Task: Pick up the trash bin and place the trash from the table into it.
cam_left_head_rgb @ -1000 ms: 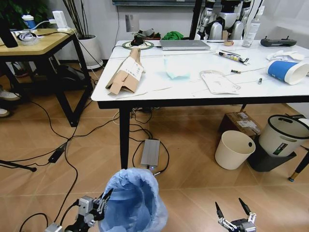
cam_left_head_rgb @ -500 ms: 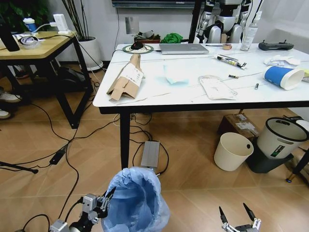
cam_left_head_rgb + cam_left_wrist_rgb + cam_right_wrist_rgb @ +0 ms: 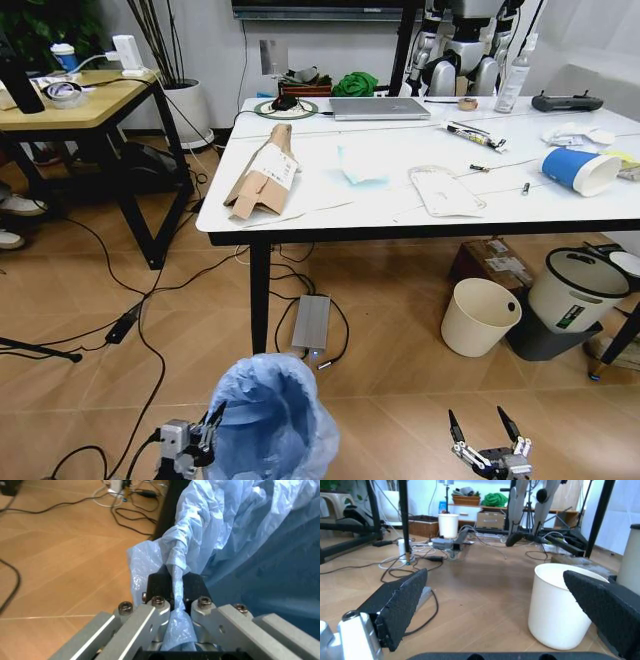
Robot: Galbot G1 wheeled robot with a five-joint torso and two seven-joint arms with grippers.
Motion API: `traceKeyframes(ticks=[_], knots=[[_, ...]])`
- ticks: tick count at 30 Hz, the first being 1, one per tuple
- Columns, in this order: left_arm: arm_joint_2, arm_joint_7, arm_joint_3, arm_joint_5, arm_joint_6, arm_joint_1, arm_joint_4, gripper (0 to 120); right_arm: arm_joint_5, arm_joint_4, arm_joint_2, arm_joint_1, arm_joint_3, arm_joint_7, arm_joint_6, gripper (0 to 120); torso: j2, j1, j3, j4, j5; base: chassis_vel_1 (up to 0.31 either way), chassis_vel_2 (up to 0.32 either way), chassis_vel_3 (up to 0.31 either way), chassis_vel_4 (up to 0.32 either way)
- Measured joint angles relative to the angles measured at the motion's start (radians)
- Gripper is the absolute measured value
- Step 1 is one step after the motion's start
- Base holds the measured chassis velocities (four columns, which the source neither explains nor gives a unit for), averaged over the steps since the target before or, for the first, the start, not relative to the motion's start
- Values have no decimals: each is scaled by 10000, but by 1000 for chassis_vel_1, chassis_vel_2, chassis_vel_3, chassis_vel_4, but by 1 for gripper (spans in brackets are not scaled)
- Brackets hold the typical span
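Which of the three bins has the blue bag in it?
The trash bin, pinched by the left gripper; the cream bucket and white bin have none.

Even, bright indoor light fills my head view; the glossy desk (image 3: 520, 205) top gleams softly, with a mild shadow beneath it. My left wrist view is soft and blurred up close, and my right wrist view's near edges are out of focus.

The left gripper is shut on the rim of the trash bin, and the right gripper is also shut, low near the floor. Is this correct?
Not quite. The left gripper is shut on the trash bin rim, but the right gripper, low near the floor, is open; the right wrist view shows its fingers spread wide.
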Motion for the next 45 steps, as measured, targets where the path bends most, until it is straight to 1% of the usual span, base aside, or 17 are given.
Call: traceKeyframes(ticks=[4,7,10,12,16,18,22,26,30,31,36,37,42,45], knots=[[-129,-18,-9,-103,192,8,-57,0,139,-314,-175,256,-4,73,-93,100,140,51,90,-3,-1,0,0,0,0],[-43,-108,408,-131,358,-194,8,0,138,-372,-191,346,68,84,-105,100,294,94,200,-4,0,0,0,0,0],[132,-222,919,-67,460,-363,139,0,80,154,-47,56,238,110,-281,100,443,149,298,-9,-3,0,0,0,0],[157,-236,1019,-37,460,-397,179,0,137,236,-29,15,257,118,-321,100,473,159,317,-10,-4,0,0,0,0],[192,-288,1671,263,230,-559,471,0,303,356,209,-106,352,115,-172,100,684,236,450,-5,-3,0,0,0,0],[193,-288,1686,277,216,-564,476,0,322,373,227,-122,354,113,-160,100,694,240,456,-5,-3,0,0,0,0],[283,-286,1799,244,95,-759,504,0,459,671,561,-169,490,82,-134,100,921,315,607,-6,-3,0,0,0,0],[378,-287,1820,205,98,-841,519,0,477,809,665,-160,521,80,-173,100,1060,367,696,-6,-2,0,0,0,0],[516,-314,1796,91,173,-863,478,0,468,1099,677,-221,533,82,-274,100,1266,445,824,-6,-4,0,0,0,0],[516,-314,1796,91,173,-863,478,0,468,1099,677,-221,533,82,-274,100,1266,445,824,-6,-4,0,0,0,0],[672,-360,1740,-58,291,-834,293,0,290,1164,694,-204,526,88,-300,100,1518,544,977,-6,-3,0,0,0,0],[672,-360,1740,-58,291,-834,293,0,290,1164,694,-204,526,88,-300,100,1518,544,977,-6,-3,0,0,0,0],[681,-405,1857,-75,341,-821,224,0,116,1375,692,-196,525,113,-418,100,1766,637,1132,-6,-3,0,0,0,0],[689,-412,1884,-71,347,-799,223,0,106,1415,691,-197,530,121,-436,100,1830,663,1170,-6,-3,0,0,0,0]])
